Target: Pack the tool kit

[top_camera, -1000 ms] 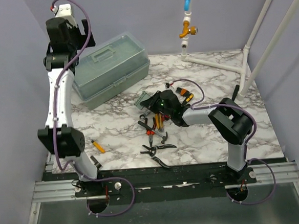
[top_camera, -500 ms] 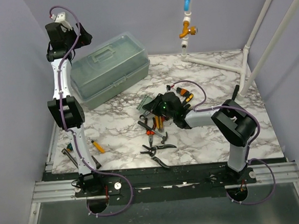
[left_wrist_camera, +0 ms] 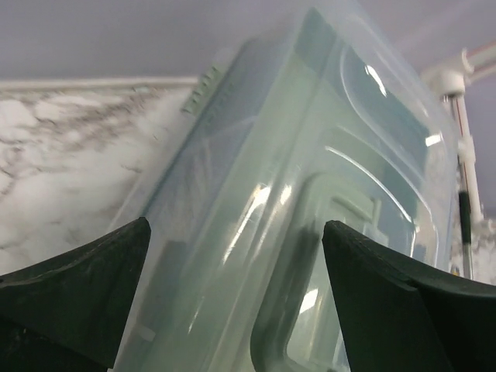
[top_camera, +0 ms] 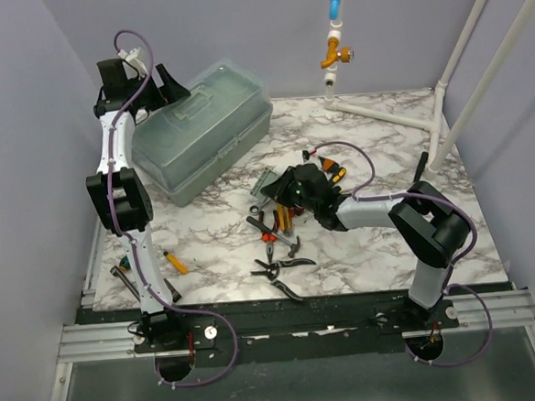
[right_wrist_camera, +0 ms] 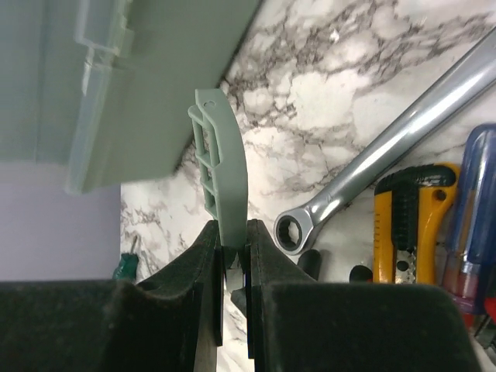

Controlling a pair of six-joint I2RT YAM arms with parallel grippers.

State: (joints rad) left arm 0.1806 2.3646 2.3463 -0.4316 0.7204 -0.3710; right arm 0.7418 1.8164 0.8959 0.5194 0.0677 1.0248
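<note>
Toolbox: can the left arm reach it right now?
Probably yes. The left arm hangs close over the toolbox, jaws wide open, and nothing shows in between.

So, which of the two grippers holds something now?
The right gripper, shut on a thin green plastic piece; the left gripper stands open over the toolbox, empty.

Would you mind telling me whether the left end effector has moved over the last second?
Yes. The left end effector has swung rightward, away from the left wall, and now reaches the left end of the toolbox.
</note>
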